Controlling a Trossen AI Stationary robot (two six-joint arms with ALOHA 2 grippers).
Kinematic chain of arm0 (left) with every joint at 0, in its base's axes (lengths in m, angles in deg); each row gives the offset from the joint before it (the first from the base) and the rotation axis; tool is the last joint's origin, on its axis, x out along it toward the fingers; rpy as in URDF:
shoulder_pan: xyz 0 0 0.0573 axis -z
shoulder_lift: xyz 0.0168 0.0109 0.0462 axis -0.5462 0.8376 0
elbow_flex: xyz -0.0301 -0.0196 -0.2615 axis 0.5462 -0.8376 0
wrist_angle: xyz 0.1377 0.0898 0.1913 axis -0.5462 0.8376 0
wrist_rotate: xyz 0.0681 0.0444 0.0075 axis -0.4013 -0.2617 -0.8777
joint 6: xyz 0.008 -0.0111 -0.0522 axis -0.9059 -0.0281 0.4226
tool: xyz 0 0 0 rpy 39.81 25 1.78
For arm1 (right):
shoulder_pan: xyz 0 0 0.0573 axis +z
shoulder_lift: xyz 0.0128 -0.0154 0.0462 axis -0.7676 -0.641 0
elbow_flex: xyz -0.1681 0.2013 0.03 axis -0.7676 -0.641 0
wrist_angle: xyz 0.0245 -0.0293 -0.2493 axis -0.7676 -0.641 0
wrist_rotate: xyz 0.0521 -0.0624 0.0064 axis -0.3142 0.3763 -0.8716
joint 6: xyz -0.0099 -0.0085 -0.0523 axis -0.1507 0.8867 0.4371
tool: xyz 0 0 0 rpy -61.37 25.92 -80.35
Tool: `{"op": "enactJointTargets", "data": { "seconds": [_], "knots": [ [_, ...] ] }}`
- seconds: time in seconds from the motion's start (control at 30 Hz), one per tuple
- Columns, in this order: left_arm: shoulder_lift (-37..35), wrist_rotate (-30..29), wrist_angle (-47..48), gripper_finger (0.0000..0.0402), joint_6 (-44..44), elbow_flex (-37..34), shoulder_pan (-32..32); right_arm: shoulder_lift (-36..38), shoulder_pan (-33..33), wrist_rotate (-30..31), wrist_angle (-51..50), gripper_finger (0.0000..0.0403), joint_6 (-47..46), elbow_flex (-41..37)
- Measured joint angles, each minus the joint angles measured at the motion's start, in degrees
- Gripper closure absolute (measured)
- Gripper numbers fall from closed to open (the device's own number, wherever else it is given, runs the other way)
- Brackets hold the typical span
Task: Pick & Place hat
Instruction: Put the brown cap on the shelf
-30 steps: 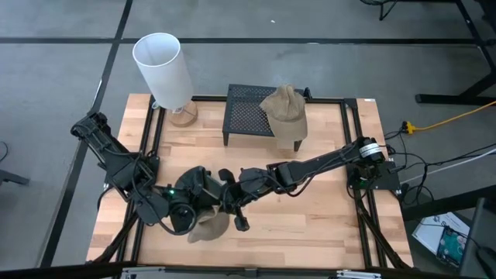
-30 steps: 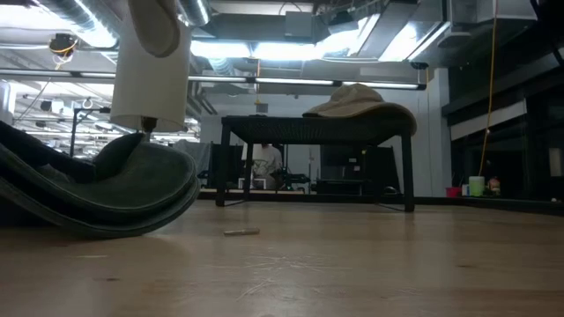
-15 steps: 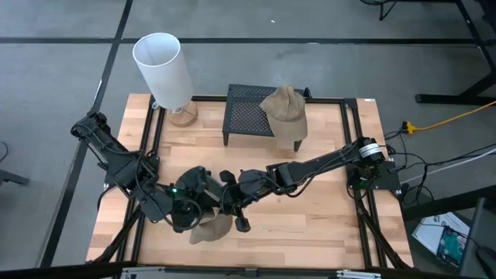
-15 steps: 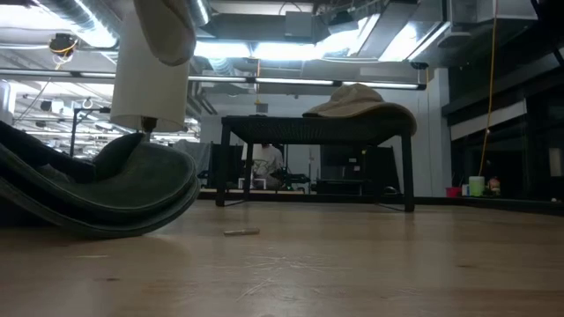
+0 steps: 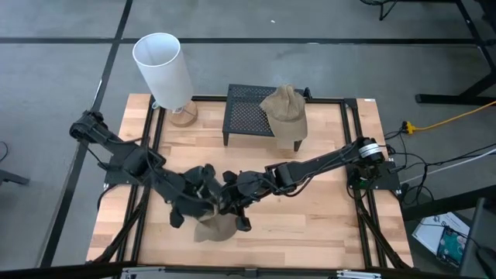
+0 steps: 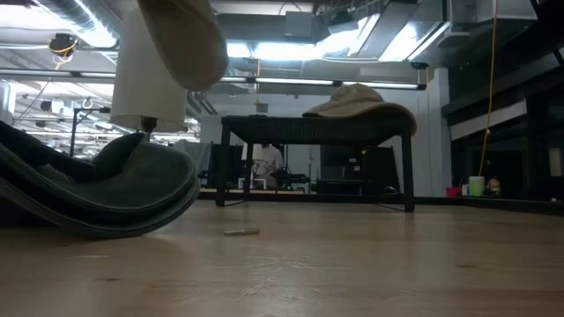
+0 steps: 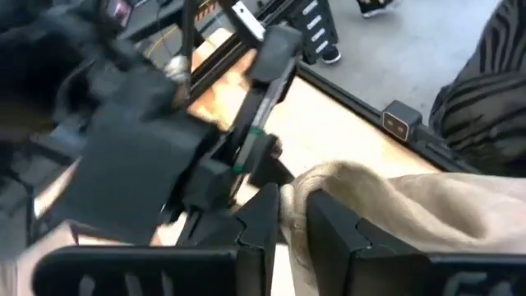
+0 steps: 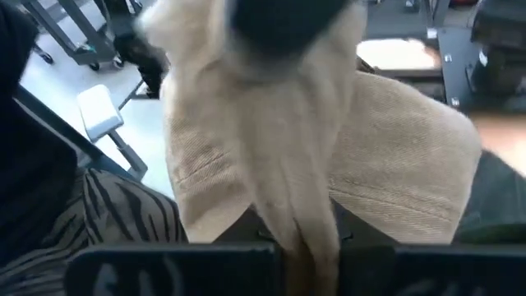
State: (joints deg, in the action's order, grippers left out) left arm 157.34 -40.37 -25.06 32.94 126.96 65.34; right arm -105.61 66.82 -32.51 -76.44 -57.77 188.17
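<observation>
A tan hat point(image 5: 217, 228) hangs between my two grippers over the near middle of the table; in the low view it point(image 6: 183, 35) shows high above the wood. My left gripper point(image 5: 206, 198) reaches in from the left and is part open around its cloth. My right gripper point(image 5: 230, 204) reaches in from the right and is shut on it. A second tan hat point(image 5: 284, 111) lies with its crown on the right end of a black mesh stand point(image 5: 249, 116) at the far side. My left gripper point(image 7: 292, 218) pinches a rolled edge of the hat point(image 7: 306, 182) between its two fingers, and the cloth trails off to one side of them. My right gripper point(image 8: 308, 242) pinches a gathered fold of the hat's cloth point(image 8: 296, 185) between its fingers. The hat is lifted clear of the table.
A white lamp point(image 5: 163, 68) on a wooden foot stands at the far left corner. A dark striped cloth thing point(image 6: 115, 189) lies on the table close to the low camera. A small scrap point(image 6: 241, 232) lies on the wood. Black rails point(image 5: 353, 147) frame the table.
My left arm has turned at the wrist. The hat stays held by both; in the low view it has swung rightward and lower into the picture.
</observation>
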Motion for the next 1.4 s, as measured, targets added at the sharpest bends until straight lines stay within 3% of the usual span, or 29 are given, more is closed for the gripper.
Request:
{"op": "enactJointTargets", "data": {
  "seconds": [0.13,0.5,0.73,0.97,1.17,1.4],
  "knots": [
    [-3.45,0.74,1.50,0.0333,5.20,0.09,-1.85,0.27,0.00,0.21,-5.25,0.0391,-1.97,-0.11],
    [-11.60,9.78,8.68,0.0284,18.55,-0.81,-6.68,5.79,0.00,4.32,-13.36,0.0390,-9.78,-0.13],
    [-12.44,15.42,4.00,0.0292,20.13,-11.87,-7.37,14.67,0.00,11.44,-20.99,0.0390,-14.68,-0.07],
    [-12.40,19.43,-11.08,0.0300,19.46,-23.77,-6.41,24.27,-1.35,13.07,-31.83,0.0390,-23.73,0.02],
    [-12.40,17.90,-17.48,0.0298,17.12,-28.61,-5.62,31.37,-4.63,20.47,-44.99,0.0390,-34.59,0.02],
    [-12.42,8.54,-17.58,0.0302,15.67,-28.79,-5.64,33.44,-8.91,39.19,-49.87,0.0390,-34.68,0.02]
  ]
}}
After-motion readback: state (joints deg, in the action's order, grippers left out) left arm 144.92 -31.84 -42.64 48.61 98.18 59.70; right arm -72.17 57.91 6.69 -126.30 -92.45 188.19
